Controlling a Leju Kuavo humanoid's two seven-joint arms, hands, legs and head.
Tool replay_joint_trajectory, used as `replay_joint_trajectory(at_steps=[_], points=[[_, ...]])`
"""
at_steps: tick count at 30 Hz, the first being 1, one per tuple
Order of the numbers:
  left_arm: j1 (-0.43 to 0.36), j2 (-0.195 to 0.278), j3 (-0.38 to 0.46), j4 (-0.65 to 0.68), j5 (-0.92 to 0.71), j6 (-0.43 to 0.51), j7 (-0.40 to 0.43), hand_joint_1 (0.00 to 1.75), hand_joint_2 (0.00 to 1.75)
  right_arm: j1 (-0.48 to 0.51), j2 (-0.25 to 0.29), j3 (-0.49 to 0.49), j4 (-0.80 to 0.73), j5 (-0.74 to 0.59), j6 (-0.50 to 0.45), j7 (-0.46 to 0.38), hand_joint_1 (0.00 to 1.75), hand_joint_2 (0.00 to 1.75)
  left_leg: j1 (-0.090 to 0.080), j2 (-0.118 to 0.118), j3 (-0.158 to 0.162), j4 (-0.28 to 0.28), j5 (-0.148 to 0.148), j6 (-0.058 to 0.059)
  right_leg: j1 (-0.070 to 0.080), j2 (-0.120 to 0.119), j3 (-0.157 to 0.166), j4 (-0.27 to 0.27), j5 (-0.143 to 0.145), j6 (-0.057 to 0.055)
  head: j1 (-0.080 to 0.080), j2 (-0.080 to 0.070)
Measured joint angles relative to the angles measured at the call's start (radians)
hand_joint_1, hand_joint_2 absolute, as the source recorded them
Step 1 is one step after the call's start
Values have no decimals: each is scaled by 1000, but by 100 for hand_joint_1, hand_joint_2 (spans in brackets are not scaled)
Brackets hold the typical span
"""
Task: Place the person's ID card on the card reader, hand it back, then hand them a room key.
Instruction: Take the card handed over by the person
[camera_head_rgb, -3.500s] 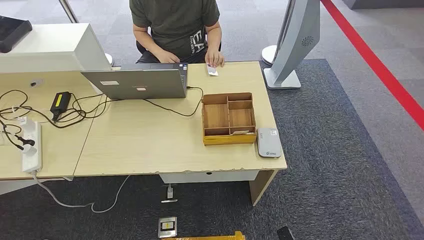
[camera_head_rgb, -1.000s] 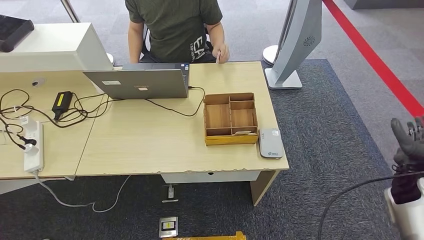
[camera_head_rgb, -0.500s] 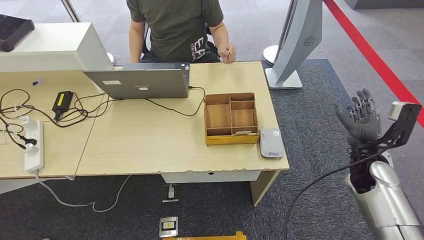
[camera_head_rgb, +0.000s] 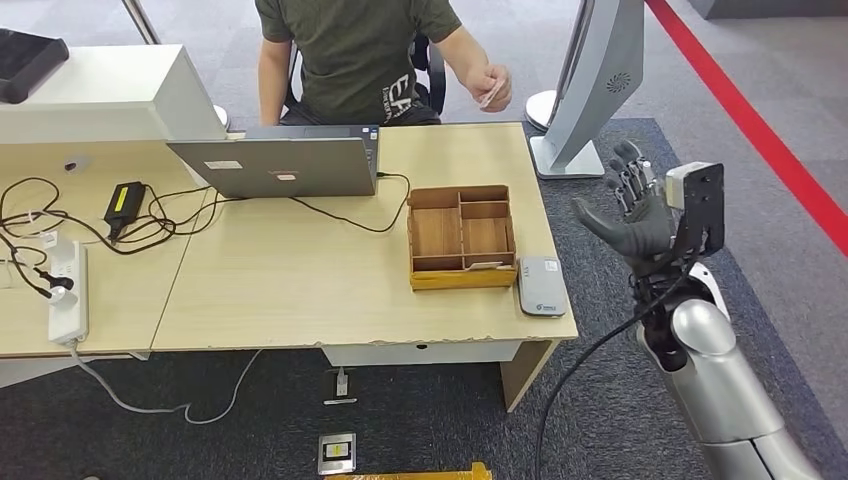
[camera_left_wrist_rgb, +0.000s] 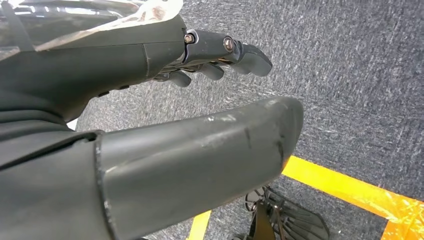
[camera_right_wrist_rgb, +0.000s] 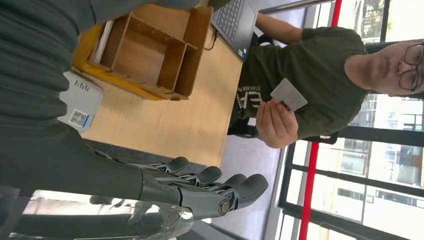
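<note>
Right hand (camera_head_rgb: 638, 215) raised at right of head frame, beside desk (camera_head_rgb: 300, 290) edge, fingers spread wide, empty, likely posed to receive card. Person's hand (camera_head_rgb: 492, 88) at upper centre holds ID card (camera_head_rgb: 489, 96) out toward it; gap remains. Card reader (camera_head_rgb: 541, 286) lies flat at desk's lower right corner, touching wooden tray (camera_head_rgb: 460, 238), within easy reach. Left hand (camera_left_wrist_rgb: 150, 100) hangs over carpet, fingers loosely extended, holding nothing.

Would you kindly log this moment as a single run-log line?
phase: awaiting ID card | right hand: raised, fingers apart, holding nothing | ID card: in person's hand | card reader: bare
</note>
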Motion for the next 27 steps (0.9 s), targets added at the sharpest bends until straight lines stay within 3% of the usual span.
replay_joint_trajectory(at_steps=[5,9,12,14,20,27], points=[[0,1,0,0,-10,-11,0,0,0,-39,-2,49,26,270,-75,87,0,175,0,0,0,0,0,0,0,0,0,0,0,0,0,0],[0,4,0,0,-16,-25,-4,0,0,-94,-9,115,57,756,-93,260,0,175,0,0,0,0,0,0,0,0,0,0,0,0,0,0],[0,6,0,0,-25,-40,-19,0,0,-139,-16,172,78,1129,-31,369,0,175,0,0,0,0,0,0,1,0,0,0,0,0,0,0],[0,8,-1,0,-29,-48,-26,0,0,-168,-22,211,96,1300,17,411,0,175,0,0,0,0,0,0,1,0,0,0,0,0,0,0],[0,14,-2,0,-30,-49,-26,0,0,-214,-23,287,145,1514,73,426,0,175,0,0,0,0,0,0,1,0,0,0,0,0,0,0],[0,15,-2,0,-26,-46,-12,0,0,-236,8,328,205,1528,69,397,0,175,0,0,0,0,0,0,1,0,0,0,0,0,0,0]])
